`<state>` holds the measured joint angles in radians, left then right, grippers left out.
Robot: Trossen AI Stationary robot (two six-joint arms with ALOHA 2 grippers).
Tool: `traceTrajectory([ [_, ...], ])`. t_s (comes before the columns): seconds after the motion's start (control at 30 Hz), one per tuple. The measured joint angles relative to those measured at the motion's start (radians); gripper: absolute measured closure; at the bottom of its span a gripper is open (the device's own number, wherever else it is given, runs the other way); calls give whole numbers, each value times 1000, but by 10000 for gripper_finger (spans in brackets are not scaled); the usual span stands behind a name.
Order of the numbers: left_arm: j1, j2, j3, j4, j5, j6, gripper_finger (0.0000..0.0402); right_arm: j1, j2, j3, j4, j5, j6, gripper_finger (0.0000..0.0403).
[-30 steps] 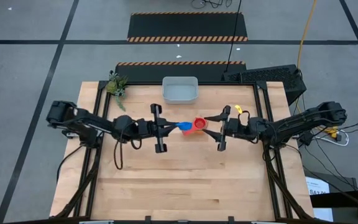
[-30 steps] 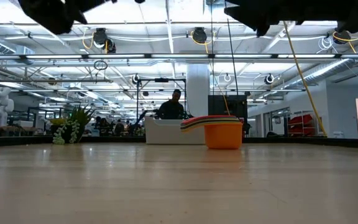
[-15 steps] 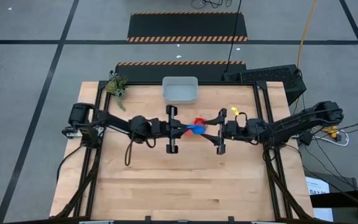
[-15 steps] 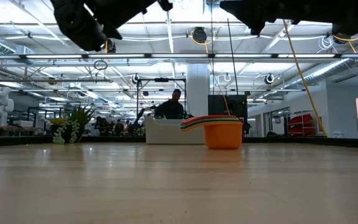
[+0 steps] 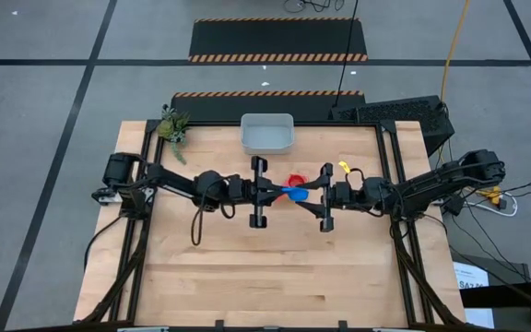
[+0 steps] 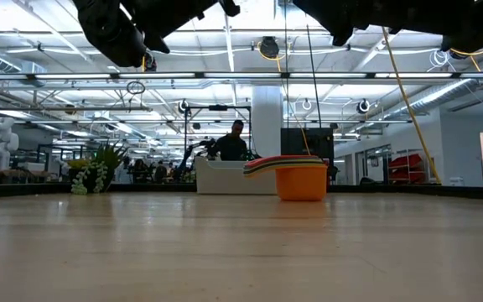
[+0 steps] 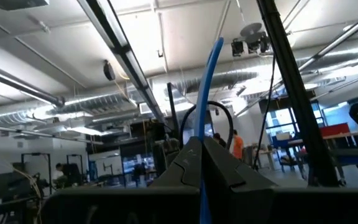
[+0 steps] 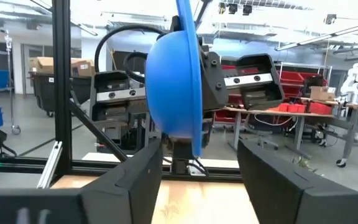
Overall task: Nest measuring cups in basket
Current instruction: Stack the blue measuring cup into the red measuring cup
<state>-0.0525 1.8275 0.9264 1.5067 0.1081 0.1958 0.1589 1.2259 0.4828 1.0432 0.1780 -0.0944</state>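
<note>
Left gripper (image 5: pixel 275 191) fingers pinch smooth blue plastic cup (image 5: pixel 293 192) by flat handle, edge-on, bowl toward right gripper (image 8: pixel 199 163), whose fingers stand half open, bowl between them. Basket (image 5: pixel 266 134) well apart.

— What do you have around the rig?

— I see a pale wooden bench (image 5: pixel 275 267) on a grey floor (image 5: pixel 44 92) crossed by dark lines, and two hazard-striped black mats (image 5: pixel 277 40) beyond its far edge.

— And the room?

— I look into an open hall: bright ceiling lights (image 6: pixel 268 46), exposed pipes, a white column (image 6: pixel 267 113), red bins (image 8: pixel 303 78) on the right, and a person (image 6: pixel 231 144) behind.
</note>
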Motion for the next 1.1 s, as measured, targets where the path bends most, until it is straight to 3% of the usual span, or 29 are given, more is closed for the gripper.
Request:
traceTrajectory([
  [0.43, 0, 0, 0, -32, -1, -9, 401, 0, 0, 0, -12, -6, -23, 348],
  [0.57, -2, -1, 0, -62, 4, -14, 396, 0, 0, -2, -20, -50, -27, 393],
  [0.8, 0, -7, -1, -125, -4, -59, 357, 0, -21, -2, -71, -23, -47, 400],
  [1.1, 20, -188, -2, -562, -6, -119, 259, 0, -101, -1, -267, 79, -63, 402],
])
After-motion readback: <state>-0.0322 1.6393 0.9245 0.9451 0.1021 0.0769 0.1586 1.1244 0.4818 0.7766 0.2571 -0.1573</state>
